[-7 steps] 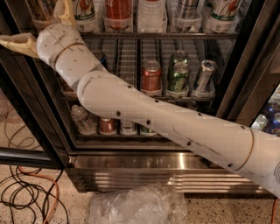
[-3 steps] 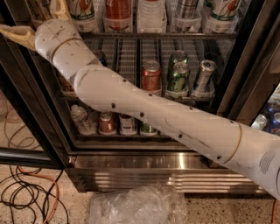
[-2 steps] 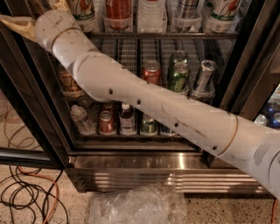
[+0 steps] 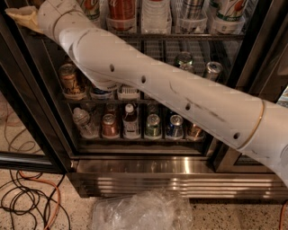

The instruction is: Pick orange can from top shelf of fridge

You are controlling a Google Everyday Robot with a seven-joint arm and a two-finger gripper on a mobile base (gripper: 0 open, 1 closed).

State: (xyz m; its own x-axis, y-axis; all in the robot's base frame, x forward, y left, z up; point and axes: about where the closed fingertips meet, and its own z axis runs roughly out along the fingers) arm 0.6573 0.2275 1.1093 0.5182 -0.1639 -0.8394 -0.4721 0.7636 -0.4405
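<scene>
The orange can (image 4: 69, 81), coppery brown with a silver lid, stands at the left end of the grey wire-rack middle shelf (image 4: 155, 50) inside the fridge (image 4: 180, 179). My gripper (image 4: 20, 15) is at the top left corner of the view, by the fridge's left frame. It is above and left of the orange can and apart from it. My white arm (image 4: 180, 96) crosses the fridge front from the lower right to the upper left and hides the middle of that shelf.
A green can (image 4: 184, 60) and a silver can (image 4: 212, 70) stand right of the arm. Bottles (image 4: 155, 13) fill the row above. Small bottles and cans (image 4: 130, 121) fill the lower rack. A clear plastic bag (image 4: 144, 211) and cables (image 4: 27, 202) lie on the floor.
My arm has moved up a little, with the gripper still at the top left corner. The red can is now hidden behind the arm. The cans have not moved.
</scene>
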